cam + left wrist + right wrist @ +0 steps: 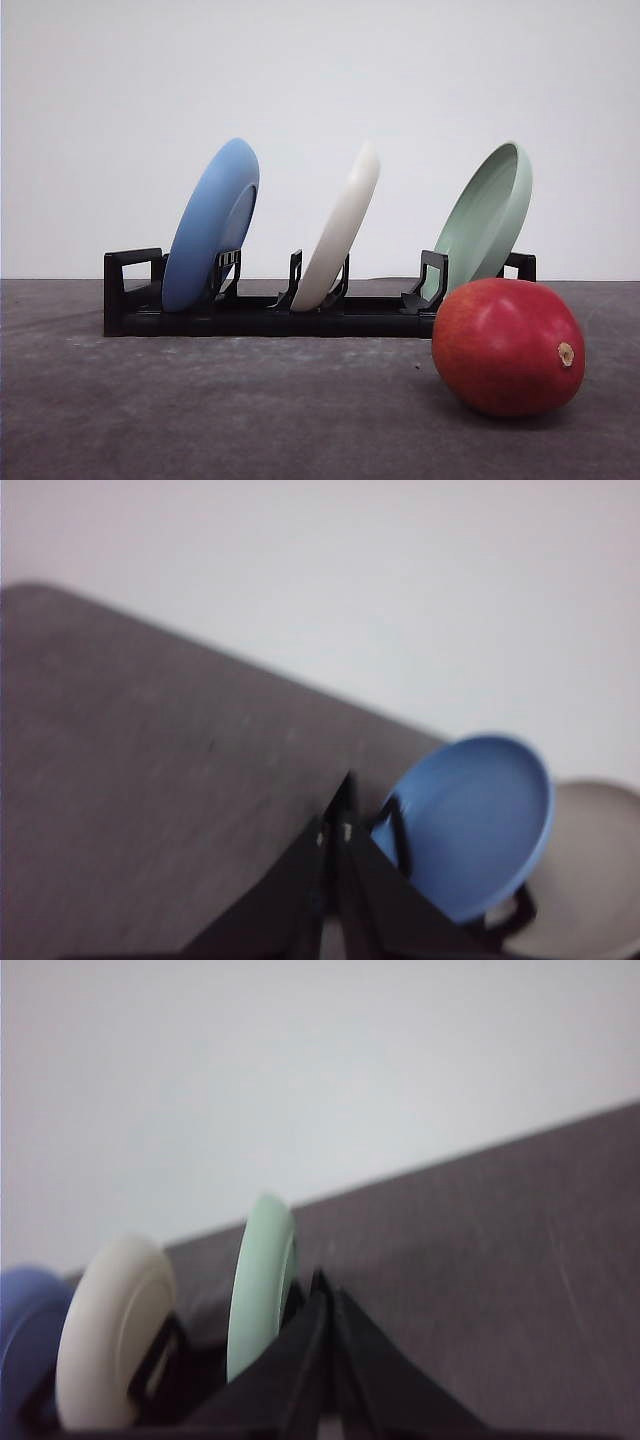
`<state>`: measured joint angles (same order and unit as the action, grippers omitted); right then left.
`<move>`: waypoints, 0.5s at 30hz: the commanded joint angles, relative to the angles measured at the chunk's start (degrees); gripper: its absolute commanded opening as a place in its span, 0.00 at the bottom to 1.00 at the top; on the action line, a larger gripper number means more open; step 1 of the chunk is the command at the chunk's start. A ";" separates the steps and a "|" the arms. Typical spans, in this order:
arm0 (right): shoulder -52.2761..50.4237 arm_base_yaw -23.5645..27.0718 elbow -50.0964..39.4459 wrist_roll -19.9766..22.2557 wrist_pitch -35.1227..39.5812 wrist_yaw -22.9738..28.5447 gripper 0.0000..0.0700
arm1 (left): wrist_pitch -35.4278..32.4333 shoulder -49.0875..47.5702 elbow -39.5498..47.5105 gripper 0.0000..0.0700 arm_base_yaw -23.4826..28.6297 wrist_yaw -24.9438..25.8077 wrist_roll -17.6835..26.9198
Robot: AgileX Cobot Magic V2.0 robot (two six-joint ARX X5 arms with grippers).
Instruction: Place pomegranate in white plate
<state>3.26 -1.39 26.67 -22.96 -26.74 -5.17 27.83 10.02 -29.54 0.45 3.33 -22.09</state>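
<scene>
A glossy red pomegranate (508,346) with a tan stem spot lies on the dark table at the front right. The white plate (342,229) stands on edge in the middle slot of a black rack (255,315), and shows again in the right wrist view as the white plate (112,1332). My left gripper (333,832) is shut with nothing between its fingers, pointing near the blue plate. My right gripper (324,1285) is shut and empty too, close by the pale green plate.
A blue plate (211,223) leans in the rack's left slot and a pale green plate (487,218) in its right slot, just behind the pomegranate. Bare grey table (200,410) stretches before the rack. A plain white wall stands behind.
</scene>
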 commanded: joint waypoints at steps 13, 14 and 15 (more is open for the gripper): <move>12.75 0.07 4.72 6.35 -8.00 -13.02 0.01 | 19.39 14.67 -14.16 0.00 -0.28 8.27 13.54; 13.91 -0.01 4.75 7.05 -8.00 -13.50 0.01 | 19.44 15.32 -14.16 0.00 -1.06 8.81 13.88; 14.91 -0.54 4.81 7.66 -7.98 -13.92 0.01 | 19.37 15.97 -14.16 0.00 -2.17 8.80 13.89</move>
<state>17.56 -1.62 30.48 -17.51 -35.18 -18.65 47.81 25.66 -42.63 -1.11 11.59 -10.34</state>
